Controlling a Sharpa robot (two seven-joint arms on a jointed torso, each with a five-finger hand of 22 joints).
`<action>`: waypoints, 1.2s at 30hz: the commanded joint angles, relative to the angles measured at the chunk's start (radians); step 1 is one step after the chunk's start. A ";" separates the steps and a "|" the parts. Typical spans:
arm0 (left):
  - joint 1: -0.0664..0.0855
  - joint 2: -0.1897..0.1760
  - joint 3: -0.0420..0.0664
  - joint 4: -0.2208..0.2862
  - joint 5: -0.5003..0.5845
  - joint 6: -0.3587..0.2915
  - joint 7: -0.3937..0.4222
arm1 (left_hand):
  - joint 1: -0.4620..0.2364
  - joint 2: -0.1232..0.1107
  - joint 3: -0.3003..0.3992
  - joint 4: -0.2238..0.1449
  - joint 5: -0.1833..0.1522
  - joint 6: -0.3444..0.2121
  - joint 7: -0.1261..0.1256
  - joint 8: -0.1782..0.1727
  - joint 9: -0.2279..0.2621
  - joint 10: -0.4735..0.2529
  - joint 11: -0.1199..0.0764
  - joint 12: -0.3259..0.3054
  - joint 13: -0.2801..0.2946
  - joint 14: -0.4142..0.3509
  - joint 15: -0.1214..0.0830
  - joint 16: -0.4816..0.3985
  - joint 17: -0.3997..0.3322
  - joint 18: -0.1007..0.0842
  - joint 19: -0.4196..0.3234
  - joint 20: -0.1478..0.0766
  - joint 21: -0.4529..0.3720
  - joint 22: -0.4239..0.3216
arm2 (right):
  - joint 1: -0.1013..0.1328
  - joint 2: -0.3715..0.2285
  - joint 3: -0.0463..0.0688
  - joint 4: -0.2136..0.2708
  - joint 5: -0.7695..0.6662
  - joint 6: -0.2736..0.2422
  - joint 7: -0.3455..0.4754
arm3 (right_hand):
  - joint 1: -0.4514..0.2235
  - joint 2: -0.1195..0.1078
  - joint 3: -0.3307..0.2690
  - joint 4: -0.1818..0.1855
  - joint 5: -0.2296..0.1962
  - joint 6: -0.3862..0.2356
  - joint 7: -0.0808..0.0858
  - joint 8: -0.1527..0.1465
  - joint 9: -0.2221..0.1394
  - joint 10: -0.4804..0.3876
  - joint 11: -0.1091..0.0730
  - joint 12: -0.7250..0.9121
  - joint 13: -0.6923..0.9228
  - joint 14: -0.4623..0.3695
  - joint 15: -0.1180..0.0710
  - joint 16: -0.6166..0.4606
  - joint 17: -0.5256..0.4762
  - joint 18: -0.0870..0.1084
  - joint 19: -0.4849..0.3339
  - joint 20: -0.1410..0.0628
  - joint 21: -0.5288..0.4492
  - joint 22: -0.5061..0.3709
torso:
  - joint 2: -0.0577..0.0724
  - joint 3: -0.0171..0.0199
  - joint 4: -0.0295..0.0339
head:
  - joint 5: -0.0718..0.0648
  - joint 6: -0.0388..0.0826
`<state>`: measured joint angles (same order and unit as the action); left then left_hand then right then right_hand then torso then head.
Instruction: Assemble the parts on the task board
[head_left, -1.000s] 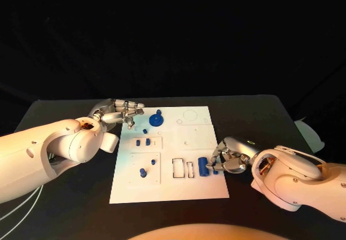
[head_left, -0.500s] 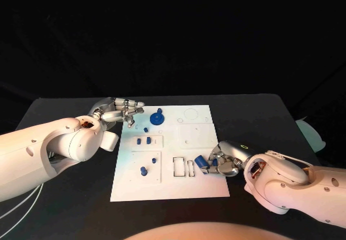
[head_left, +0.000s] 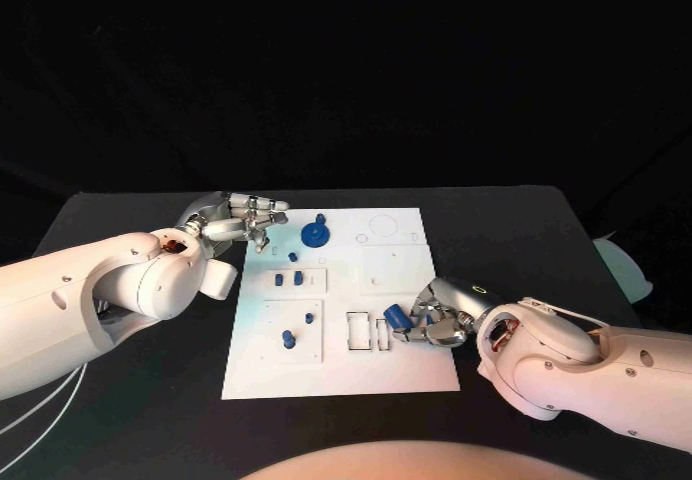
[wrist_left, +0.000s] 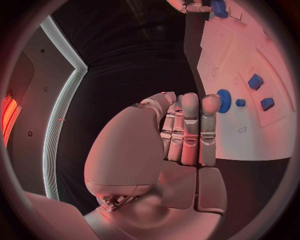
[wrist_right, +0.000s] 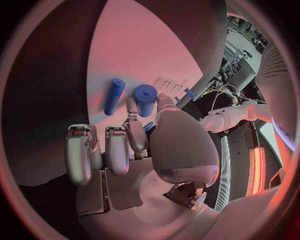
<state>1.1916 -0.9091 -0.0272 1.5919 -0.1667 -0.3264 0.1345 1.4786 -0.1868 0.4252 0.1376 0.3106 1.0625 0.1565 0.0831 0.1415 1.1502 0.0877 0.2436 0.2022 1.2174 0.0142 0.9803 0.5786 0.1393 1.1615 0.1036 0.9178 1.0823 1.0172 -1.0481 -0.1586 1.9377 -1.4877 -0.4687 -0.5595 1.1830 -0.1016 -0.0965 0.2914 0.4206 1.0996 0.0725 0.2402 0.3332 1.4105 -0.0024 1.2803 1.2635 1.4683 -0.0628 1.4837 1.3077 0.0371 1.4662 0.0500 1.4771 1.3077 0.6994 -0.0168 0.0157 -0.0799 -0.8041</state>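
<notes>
1. Right hand (head_left: 433, 318): I read the fingers (wrist_right: 133, 131) as closed on a short blue plastic cylinder (wrist_right: 145, 99). The right wrist view shows it pinched between thumb and a finger, with the other fingers curled loosely below. In the head view the cylinder sits at the fingertips, just beside the two narrow rectangular slots (head_left: 366, 332) near the board's front edge.

2. Left hand (head_left: 231, 222): the fingers (wrist_left: 189, 125) lie straight and close together and hold nothing. The hand hovers at the far left corner of the board, near the blue toothed wheel (head_left: 315, 236).

3. Step in hand, as I judge it: the right hand carries the cylinder for seating. I cannot tell which socket is meant. The next move calls for lining the part up over its seat before lowering it.

4. Task thing: the flat white rectangular task board (head_left: 404, 370) lies mid-worktop (head_left: 130, 420), long side running away from me.

5. Count, head view:
   - one toothed wheel, far end;
   - one held cylinder;
   - a second, slimmer blue rod (wrist_right: 114, 96) lying beside it, seen in the right wrist view;
   - two small blue blocks (head_left: 289, 280) side by side;
   - one small blue peg (head_left: 294, 257) just beyond them;
   - two blue pieces (head_left: 290, 340) on the front-left panel.
</notes>
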 joint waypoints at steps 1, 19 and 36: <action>0.001 0.000 0.001 0.004 0.002 0.019 0.005 | 0.000 0.010 -0.003 -0.005 -0.002 0.000 0.005 0.000 -0.002 -0.008 0.000 0.003 0.002 -0.007 -0.003 -0.004 -0.001 0.013 -0.006 0.000 -0.005 -0.001 | -0.008 0.009 -0.004 -0.011 -0.021 0.012 -0.020 | 0.003 0.002 -0.009 -0.001 -0.009 -0.007 -0.001 0.004 0.000 -0.009 -0.001 -0.003 0.003 0.068 -0.004 -0.001 0.088 -0.016 0.065 -0.005 -0.004 0.236 | 0.000 -0.0005 0.0007 | 0.001 -0.002; 0.001 -0.001 0.001 0.005 0.002 0.024 0.002 | 0.000 0.010 -0.003 -0.005 -0.002 0.000 0.005 0.000 -0.002 -0.008 0.000 0.003 0.002 -0.007 -0.003 -0.004 -0.001 0.013 -0.006 0.000 -0.005 -0.001 | -0.010 0.016 -0.003 -0.001 -0.009 -0.088 -0.030 | 0.134 0.020 -0.017 -0.006 0.126 0.018 -0.018 0.030 0.037 0.007 -0.016 0.011 0.034 0.074 -0.015 0.015 0.120 -0.023 0.078 -0.014 0.028 0.245 | -0.001 0.0003 0.0020 | 0.001 0.001; 0.001 -0.001 0.000 0.005 0.002 0.025 0.003 | -0.001 0.010 -0.003 -0.005 -0.002 -0.001 0.005 0.000 -0.002 -0.010 0.000 0.004 0.002 -0.007 -0.003 -0.004 -0.002 0.013 -0.006 0.000 -0.006 -0.002 | -0.006 0.001 0.011 0.060 0.071 -0.180 -0.014 | 0.133 0.029 -0.023 -0.002 0.181 0.029 -0.025 0.037 0.046 0.016 -0.022 0.016 0.044 0.077 -0.021 0.022 0.134 -0.027 0.085 -0.019 0.045 0.249 | -0.002 -0.0006 0.0029 | 0.001 0.006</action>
<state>1.1914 -0.9119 -0.0274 1.5940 -0.1667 -0.3187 0.1320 1.4786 -0.1868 0.4252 0.1376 0.3106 1.0626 0.1565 0.0831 0.1407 1.1502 0.0877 0.2435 0.2027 1.2174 0.0142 0.9803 0.5778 0.1394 1.1616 0.1036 0.9178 1.0820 1.0113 -1.0479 -0.1483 1.9942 -1.4422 -0.6248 -0.5799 1.3125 -0.0826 -0.1200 0.2847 0.5988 1.1018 0.0670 0.2708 0.3628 1.4214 -0.0205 1.2921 1.3060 1.4683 -0.0773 1.4998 1.3073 0.0214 1.4665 0.0353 1.5159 1.3073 0.6980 -0.0168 0.0183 -0.0794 -0.7992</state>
